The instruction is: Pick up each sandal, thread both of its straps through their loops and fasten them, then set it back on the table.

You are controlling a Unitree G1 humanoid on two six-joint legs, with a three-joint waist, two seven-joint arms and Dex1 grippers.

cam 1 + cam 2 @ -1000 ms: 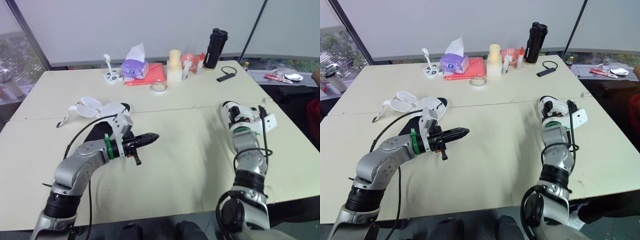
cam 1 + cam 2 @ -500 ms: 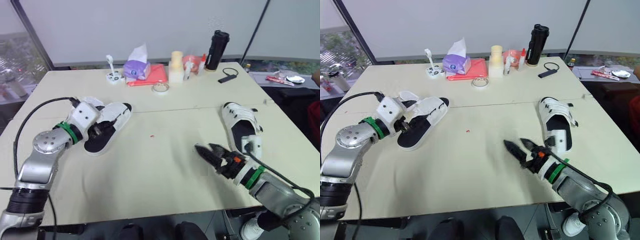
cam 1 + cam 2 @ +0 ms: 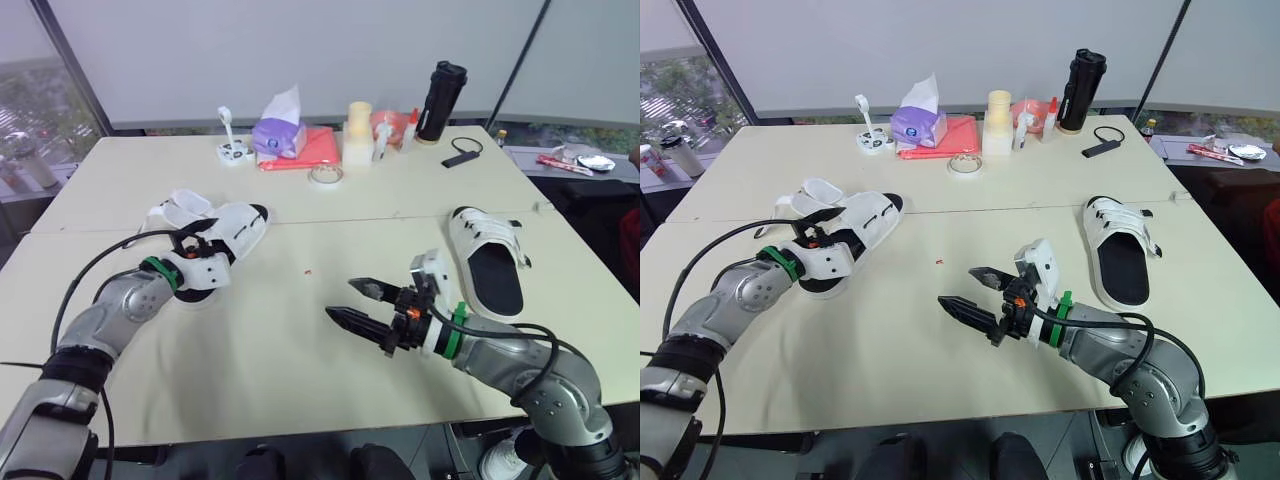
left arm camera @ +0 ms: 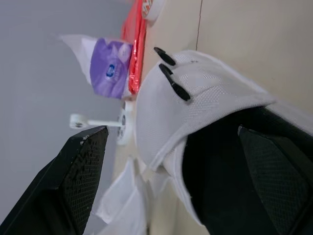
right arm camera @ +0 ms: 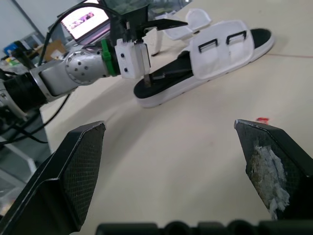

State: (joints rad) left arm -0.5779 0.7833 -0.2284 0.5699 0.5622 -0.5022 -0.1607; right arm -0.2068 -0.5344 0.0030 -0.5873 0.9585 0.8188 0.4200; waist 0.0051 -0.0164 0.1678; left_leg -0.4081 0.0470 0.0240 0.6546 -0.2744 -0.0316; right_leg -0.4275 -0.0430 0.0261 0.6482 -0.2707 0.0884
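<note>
White mesh straps lie unfastened on the open-strapped sandal with a black footbed (image 3: 232,232), which rests flat near the left edge of the cream tabletop (image 3: 300,360), its toe pointing toward the far side. Its two loose strap flaps (image 3: 185,208) are spread out on the side nearer that left edge.

The left gripper (image 3: 200,243) is at this sandal's heel end, its two black fingers (image 4: 83,171) parted wide. In the left wrist view the white strap and the dark footbed sit in the space between them. Whether either finger touches the sandal cannot be told, and nothing is clamped.

The second white sandal (image 3: 487,262) lies flat near the right edge of the tabletop, well apart from the first, with both straps crossing over its footbed.

The right gripper (image 3: 342,298) hovers above the bare middle of the tabletop, between the two sandals and nearer the front edge. Its fingers are spread wide and carry nothing. A small red speck (image 3: 309,272) lies on the surface just beyond it.

Along the far edge stand a purple tissue box (image 3: 274,135), a flat red folder (image 3: 312,148), a ring of tape (image 3: 325,175), a pale cream stacked container (image 3: 358,133) and a tall black bottle (image 3: 440,88).
</note>
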